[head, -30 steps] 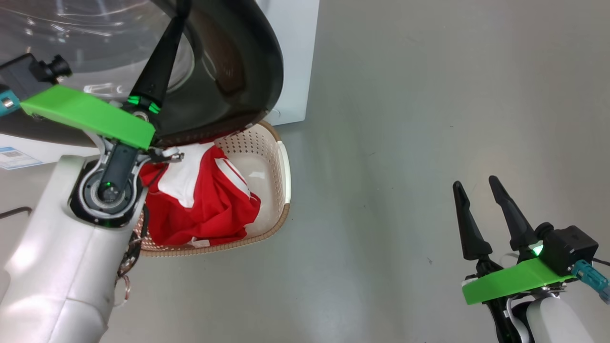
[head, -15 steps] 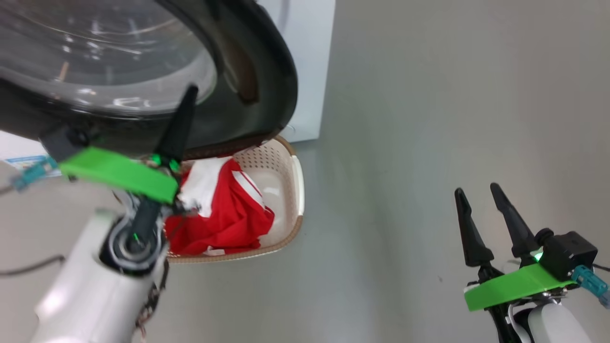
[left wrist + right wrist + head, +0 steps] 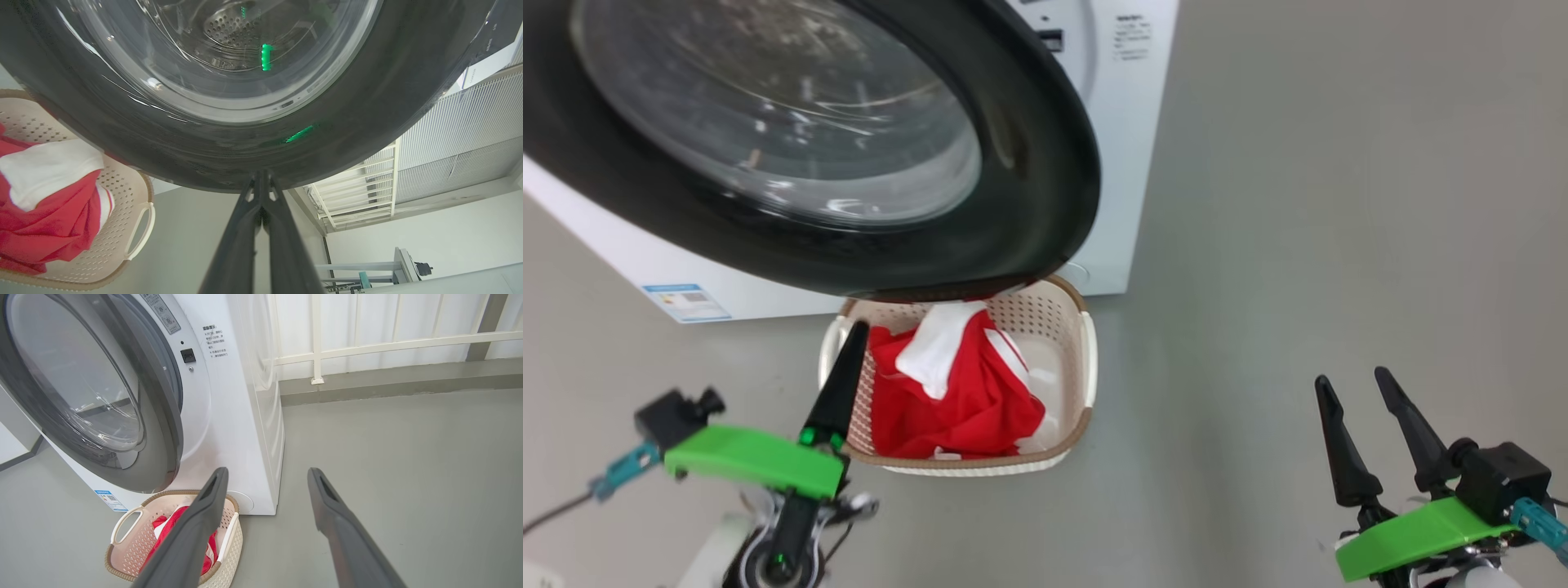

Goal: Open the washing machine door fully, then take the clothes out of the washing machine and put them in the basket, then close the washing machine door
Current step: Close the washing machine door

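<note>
Door, position: you will find the washing machine door (image 3: 792,139) swung off the front of the washing machine (image 3: 1123,163). In the head view its lower rim overhangs the far end of the basket (image 3: 1086,359).
Door, facing: the glass faces out toward the robot. In the right wrist view the door's free edge stands clear of the white front panel.
Door, appearance: wide glossy black ring around clear glass that carries reflections.
Clothes, position: the clothes (image 3: 964,400) lie inside the basket on the floor (image 3: 1298,245), just before the machine.
Clothes, axis: a crumpled heap, so you cannot read a long axis. The white patch lies on top, toward the machine.
Clothes, appearance: bright red fabric with white trim.
Left gripper: the left gripper (image 3: 856,331) has its fingers pressed together and holds nothing. Its long axis runs up the head view, with the tip over the basket's far left corner.
Right gripper: the right gripper (image 3: 1351,377) is spread wide and empty, well apart from the basket.
Left wrist view adds: the perforated drum (image 3: 229,28) seen through the glass, and the closed fingers (image 3: 245,228) aimed at the door's lower ring.
Right wrist view adds: a black latch square (image 3: 188,355), printed text on the front panel, and a white railing (image 3: 367,347) behind the machine.
Head view adds: a small blue label (image 3: 685,300) low on the machine front.
</note>
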Controlling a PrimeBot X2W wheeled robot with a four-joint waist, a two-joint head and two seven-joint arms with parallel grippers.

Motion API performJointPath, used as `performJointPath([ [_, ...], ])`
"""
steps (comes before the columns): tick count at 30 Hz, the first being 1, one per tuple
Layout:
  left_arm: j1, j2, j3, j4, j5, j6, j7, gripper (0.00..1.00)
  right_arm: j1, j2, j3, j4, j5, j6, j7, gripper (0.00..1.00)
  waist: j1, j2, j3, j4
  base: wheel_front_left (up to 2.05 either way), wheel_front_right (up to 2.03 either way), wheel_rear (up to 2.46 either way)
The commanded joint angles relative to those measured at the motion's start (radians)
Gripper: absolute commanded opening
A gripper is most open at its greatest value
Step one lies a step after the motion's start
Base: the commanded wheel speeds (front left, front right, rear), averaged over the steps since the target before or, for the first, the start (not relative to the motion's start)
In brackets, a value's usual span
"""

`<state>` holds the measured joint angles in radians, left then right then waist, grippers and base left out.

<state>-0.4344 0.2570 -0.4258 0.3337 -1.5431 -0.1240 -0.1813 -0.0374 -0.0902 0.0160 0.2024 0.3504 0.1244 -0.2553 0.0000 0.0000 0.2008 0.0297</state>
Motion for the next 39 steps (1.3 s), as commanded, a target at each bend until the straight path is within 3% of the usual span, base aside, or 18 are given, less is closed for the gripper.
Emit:
performJointPath([
  [1,0.018,0.037,0.033,-0.027,-0.010,-0.007,-0.020,0.00,0.007,-0.015,0.018,-0.024,0.000,0.006,-0.006,1.00,0.0000,0.0000,-0.035,0.038,0.00,0.00,0.00],
  [12,0.160,0.085,0.037,0.004,0.115,-0.007,-0.079,0.03,0.041,-0.017,0.002,-0.027,0.000,0.006,-0.006,1.00,0.0000,0.0000,-0.072,0.073,0.00,0.00,0.00],
  [20,0.256,0.061,0.160,0.010,0.278,-0.007,-0.080,0.50,0.063,-0.018,-0.015,-0.030,0.000,0.006,-0.006,1.00,0.0000,0.0000,-0.087,0.093,0.00,0.00,0.00],
  [21,0.266,0.059,0.174,0.011,0.303,-0.007,-0.080,0.65,0.064,-0.019,-0.018,-0.031,0.000,0.006,-0.006,1.00,0.0000,0.0000,-0.088,0.096,0.00,0.00,0.00],
  [22,0.266,0.059,0.174,0.011,0.303,-0.007,-0.080,0.65,0.064,-0.019,-0.018,-0.031,0.000,0.006,-0.006,1.00,0.0000,0.0000,-0.088,0.096,0.00,0.00,0.00],
  [25,0.293,0.044,0.218,0.005,0.369,-0.007,-0.080,0.99,0.070,-0.019,-0.025,-0.032,0.001,0.006,-0.006,1.00,0.0000,0.0000,-0.092,0.103,0.00,0.00,0.00],
  [33,0.356,-0.004,0.326,-0.028,0.745,-0.007,-0.080,1.00,0.090,-0.018,-0.050,-0.034,0.004,0.006,-0.006,1.00,0.0000,0.0000,-0.110,0.120,0.00,0.00,0.00],
  [39,0.386,-0.081,0.437,-0.092,1.006,-0.007,-0.080,1.00,0.091,-0.018,-0.065,-0.038,0.004,0.006,-0.006,1.00,0.0000,0.0000,-0.114,0.127,0.00,0.00,0.00],
])
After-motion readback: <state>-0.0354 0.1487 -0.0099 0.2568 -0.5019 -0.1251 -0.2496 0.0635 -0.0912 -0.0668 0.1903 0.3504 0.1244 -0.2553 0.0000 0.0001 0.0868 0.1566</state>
